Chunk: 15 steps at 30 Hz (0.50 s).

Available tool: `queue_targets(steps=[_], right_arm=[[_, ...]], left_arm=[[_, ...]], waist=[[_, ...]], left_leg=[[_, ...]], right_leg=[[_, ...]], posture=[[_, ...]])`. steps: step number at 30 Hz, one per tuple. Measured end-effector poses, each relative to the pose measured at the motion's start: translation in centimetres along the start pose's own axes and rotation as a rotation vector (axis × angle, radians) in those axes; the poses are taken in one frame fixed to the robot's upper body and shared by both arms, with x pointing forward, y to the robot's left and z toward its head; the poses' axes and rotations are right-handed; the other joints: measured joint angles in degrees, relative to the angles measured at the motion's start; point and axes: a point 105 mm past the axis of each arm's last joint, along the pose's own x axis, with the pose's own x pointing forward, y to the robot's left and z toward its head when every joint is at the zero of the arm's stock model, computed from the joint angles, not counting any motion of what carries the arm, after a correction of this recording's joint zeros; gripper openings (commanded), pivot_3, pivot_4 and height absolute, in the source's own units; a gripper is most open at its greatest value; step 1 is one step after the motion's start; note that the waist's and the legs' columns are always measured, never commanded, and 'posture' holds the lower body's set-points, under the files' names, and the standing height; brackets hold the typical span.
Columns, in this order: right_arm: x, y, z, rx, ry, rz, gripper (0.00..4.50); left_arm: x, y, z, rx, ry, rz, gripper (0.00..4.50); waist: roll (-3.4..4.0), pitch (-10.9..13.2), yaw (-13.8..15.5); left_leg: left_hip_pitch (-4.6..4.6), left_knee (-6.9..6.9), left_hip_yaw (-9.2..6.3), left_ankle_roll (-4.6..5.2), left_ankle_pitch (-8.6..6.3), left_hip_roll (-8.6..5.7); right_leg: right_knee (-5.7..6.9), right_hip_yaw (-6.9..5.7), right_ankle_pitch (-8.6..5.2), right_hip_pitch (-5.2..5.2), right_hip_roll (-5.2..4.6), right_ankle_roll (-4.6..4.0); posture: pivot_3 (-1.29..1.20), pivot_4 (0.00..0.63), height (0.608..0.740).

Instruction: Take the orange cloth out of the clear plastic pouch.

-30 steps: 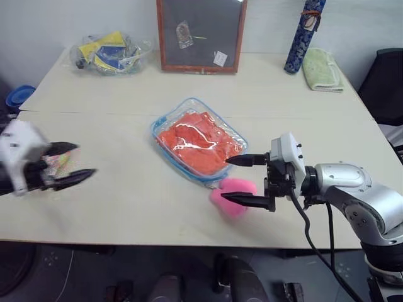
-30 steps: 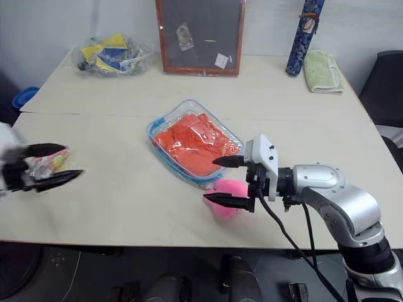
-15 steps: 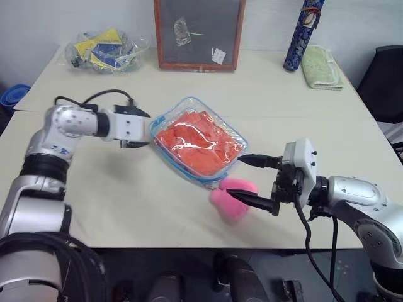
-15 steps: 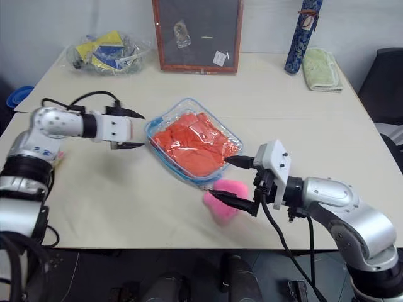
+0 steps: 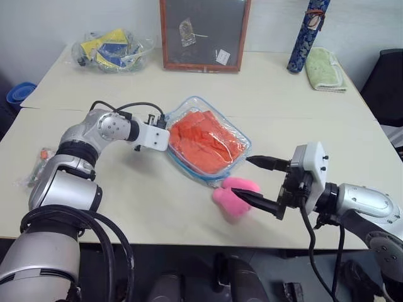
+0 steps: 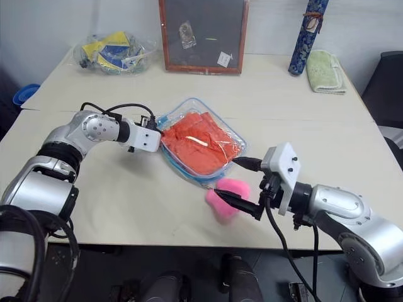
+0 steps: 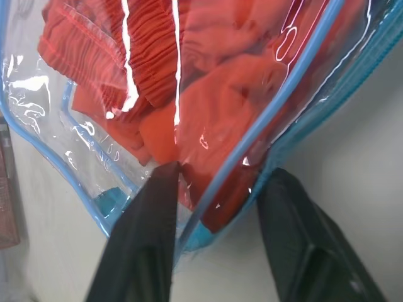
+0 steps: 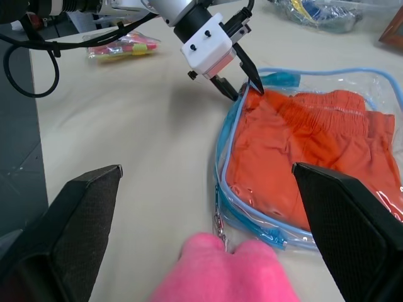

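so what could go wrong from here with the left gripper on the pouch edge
The left gripper pinches the blue-edged corner of the clear plastic pouch, one finger over it and one under, so a pull may drag the whole pouch with the orange cloth inside. The right gripper stands open beside the pink fluffy ball, which touches the pouch's near edge and could get knocked along the table.

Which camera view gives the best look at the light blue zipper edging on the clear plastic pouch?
The left wrist view: the light blue zipper edging runs close-up between the left gripper's black fingers. The right wrist view shows the clear plastic pouch's near edge and zipper pull. Both eye views show the whole blue outline from farther away.
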Motion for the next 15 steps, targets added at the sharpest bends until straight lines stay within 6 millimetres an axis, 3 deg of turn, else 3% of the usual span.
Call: queue_targets(steps=[2, 10, 12, 15], right_arm=[[-0.1, 0.0, -0.1, -0.001, 0.010, 0.000, 4.50], [-0.2, 0.4, -0.2, -0.010, 0.030, 0.019, 4.50], [-0.2, 0.5, -0.3, -0.013, 0.039, 0.033, 4.50], [-0.2, 0.7, -0.4, -0.014, 0.044, 0.043, 4.50]], left_arm=[[0.0, -0.1, 0.1, -0.006, -0.007, -0.010, 0.03], [-0.9, -2.8, -0.4, -0.215, -0.036, -0.025, 0.03], [-1.8, -4.4, 0.7, -0.348, -0.032, -0.013, 0.03], [-2.4, -6.4, 4.1, -0.535, -0.030, -0.032, 0.03]], waist=[[0.00, 0.0, 0.0], [0.01, 0.0, -0.4], [0.05, 0.0, -1.1], [0.05, 0.0, -0.9]], left_leg=[[0.00, 0.00, 0.00, 0.00, 0.00, -0.01], [0.09, 0.05, -0.43, 0.00, 0.00, 0.04], [0.11, 0.03, -0.50, -0.01, 0.00, 0.08], [0.05, 0.14, -0.62, -0.01, 0.00, 0.06]], right_leg=[[0.00, -0.01, 0.00, 0.00, -0.01, 0.00], [0.07, 0.13, 0.00, 0.04, -0.02, 0.00], [0.06, 0.23, -0.01, 0.05, -0.04, 0.00], [0.01, 0.17, -0.01, 0.14, -0.06, 0.00]], posture=[[0.00, 0.150, 0.740], [0.00, 0.150, 0.740], [0.00, 0.150, 0.740], [0.00, 0.150, 0.740]])
